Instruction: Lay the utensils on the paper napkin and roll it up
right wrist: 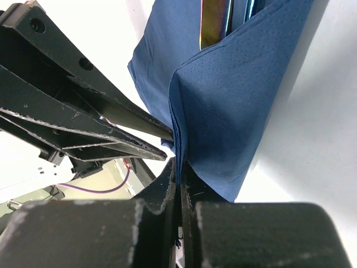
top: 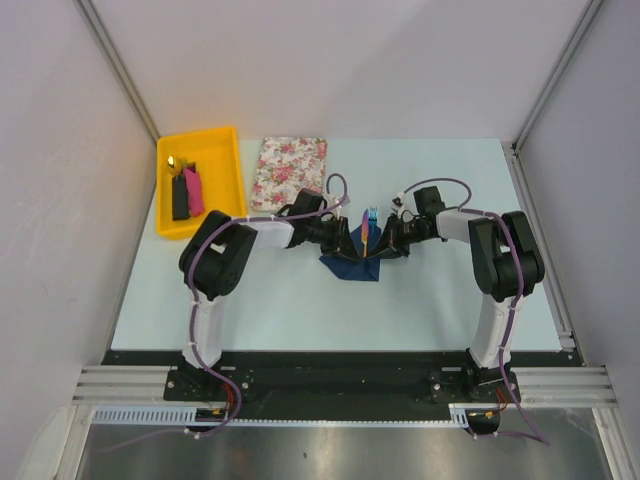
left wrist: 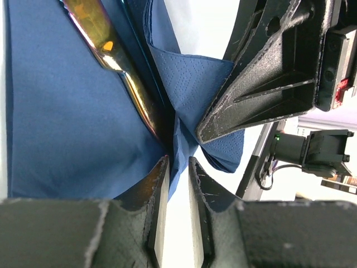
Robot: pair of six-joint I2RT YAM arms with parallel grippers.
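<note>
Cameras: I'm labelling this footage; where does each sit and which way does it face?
Top: above, behind the bases, looking down on the table; both arms show.
Left wrist: on the left arm, looking past its fingers at the napkin.
Right wrist: on the right arm, past its fingers at the napkin.
Shared: both wrist views show napkin and utensil.

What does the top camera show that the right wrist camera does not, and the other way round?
Only the top view: the yellow tray holding blocks, and the floral mat. Only the right wrist view: up close, how the right gripper is shut on a fold of the napkin. Both: the dark blue napkin, the utensils inside it, and the left gripper at the napkin.
</note>
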